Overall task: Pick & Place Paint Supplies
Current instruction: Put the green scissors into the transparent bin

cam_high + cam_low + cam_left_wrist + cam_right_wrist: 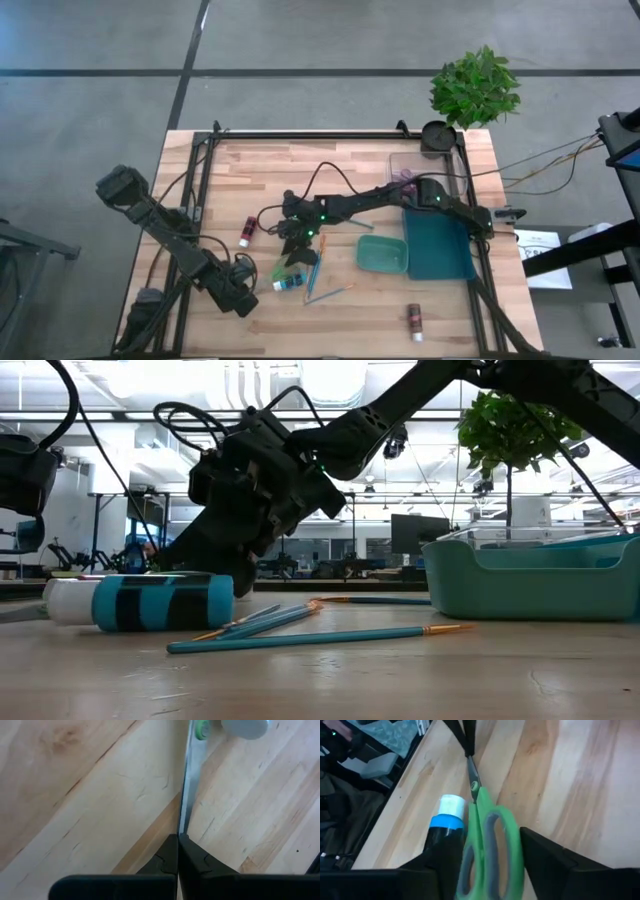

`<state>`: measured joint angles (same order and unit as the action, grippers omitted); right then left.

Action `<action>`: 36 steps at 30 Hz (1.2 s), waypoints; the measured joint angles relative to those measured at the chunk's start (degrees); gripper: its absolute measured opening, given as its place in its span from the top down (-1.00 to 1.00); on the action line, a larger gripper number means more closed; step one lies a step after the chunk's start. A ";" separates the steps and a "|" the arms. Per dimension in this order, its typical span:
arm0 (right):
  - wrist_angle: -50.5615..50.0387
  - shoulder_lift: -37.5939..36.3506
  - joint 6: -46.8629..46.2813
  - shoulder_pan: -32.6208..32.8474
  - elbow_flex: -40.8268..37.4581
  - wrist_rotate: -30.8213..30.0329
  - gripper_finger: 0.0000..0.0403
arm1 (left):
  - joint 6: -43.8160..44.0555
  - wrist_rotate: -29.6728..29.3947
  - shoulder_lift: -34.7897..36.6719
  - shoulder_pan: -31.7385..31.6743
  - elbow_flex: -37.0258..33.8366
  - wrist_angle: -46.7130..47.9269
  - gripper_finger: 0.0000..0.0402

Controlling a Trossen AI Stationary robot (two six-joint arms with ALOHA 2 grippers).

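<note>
Most supplies are left loose on the tabletop [340, 160] beside the teal tray [383, 254]; green-handled scissors [487, 840] are straddled by the right gripper [297, 250], not clamped, and their blade tips are pinched by the shut left gripper [178, 851].

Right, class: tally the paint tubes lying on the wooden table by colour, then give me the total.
Pink tube: 1
Blue tube: 1
Brown tube: 1
Total: 3 paint tubes
</note>
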<state>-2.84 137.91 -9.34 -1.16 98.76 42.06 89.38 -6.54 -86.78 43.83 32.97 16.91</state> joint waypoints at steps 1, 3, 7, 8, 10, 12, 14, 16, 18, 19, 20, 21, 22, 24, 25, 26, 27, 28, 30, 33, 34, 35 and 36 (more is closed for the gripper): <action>-0.06 0.00 0.37 0.11 -0.01 -0.01 0.18 | 0.20 -0.20 0.00 0.00 0.00 0.00 1.00; -0.10 0.00 0.79 0.37 -0.30 -0.02 0.30 | 0.40 -0.46 0.00 0.00 0.00 0.00 1.00; -0.24 0.00 1.83 1.05 -1.35 -0.38 0.57 | 0.63 -1.62 0.00 0.00 0.00 0.18 1.00; -0.26 0.00 2.20 1.26 -1.70 -0.56 0.65 | 0.65 -1.83 0.00 0.00 0.00 0.26 1.00; -0.29 0.00 2.98 1.66 -2.25 -2.02 0.81 | 0.89 -2.35 0.00 0.00 0.00 0.38 1.00; -0.31 0.00 3.54 1.72 -2.45 -2.43 0.88 | 1.23 -2.74 -0.02 0.00 0.00 0.44 1.00; -0.43 0.00 3.83 1.86 -2.51 -3.62 0.88 | 1.25 -2.93 -0.02 0.00 0.00 0.48 1.00; -0.50 -0.03 4.56 1.91 -2.56 -4.46 0.88 | 1.23 -3.06 -0.02 0.00 0.00 0.50 1.00; -0.63 -0.12 4.99 1.92 -2.56 -5.75 0.89 | 1.05 -3.39 -0.04 0.00 0.00 0.47 1.00; -0.63 -0.19 5.32 1.93 -2.56 -6.30 0.89 | 0.81 -3.39 -0.04 0.00 0.00 0.37 1.00; -0.63 -0.28 5.55 1.93 -2.54 -6.59 0.89 | 0.32 -3.46 -0.03 0.00 -0.02 0.16 1.00; -0.63 -0.36 5.82 1.93 -2.52 -6.97 0.89 | -0.40 -3.60 0.02 0.00 -0.07 -0.06 1.00; -0.69 -0.56 6.15 1.93 -2.51 -7.22 0.89 | -1.51 -3.61 0.29 0.00 -0.21 -0.41 1.00; -1.35 -1.12 6.81 1.96 -2.51 -7.73 0.89 | -4.16 -3.52 0.96 0.00 -0.52 -1.17 1.00; -1.72 -1.34 7.15 1.96 -2.48 -7.86 0.89 | -5.65 -3.34 1.49 -0.03 -0.70 -1.62 1.00; -2.44 -1.63 7.44 1.96 -2.38 -7.98 0.89 | -7.29 -3.26 2.22 -0.06 -0.79 -1.92 1.00; -3.31 -1.94 7.84 1.96 -2.32 -8.18 0.89 | -8.48 -3.34 2.79 -0.08 -0.85 -1.82 0.99; -4.16 -2.30 8.29 1.95 -2.23 -8.64 0.89 | -9.37 -3.49 3.69 -0.15 -0.96 -1.42 0.98; -5.57 -3.19 9.58 1.95 -2.01 -9.62 0.89 | -10.17 -4.40 5.67 -0.22 -1.05 0.36 0.94; -7.11 -4.34 10.66 2.19 -1.92 -10.00 0.89 | -11.17 -5.79 8.91 -0.15 -1.01 2.13 0.86; -8.13 -4.66 11.03 2.30 -1.98 -10.26 0.89 | -11.95 -6.59 9.91 -0.15 -1.01 2.43 0.83; -8.92 -4.71 11.29 2.44 -2.05 -10.47 0.89 | -12.66 -7.58 11.00 -0.15 -0.98 2.40 0.81; -9.15 -4.76 11.49 2.48 -2.05 -10.54 0.89 | -13.24 -8.77 12.18 -0.15 -0.94 2.44 0.78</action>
<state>-11.98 133.15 2.16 1.33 96.71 31.52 76.14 -15.31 -74.61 43.68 32.03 19.35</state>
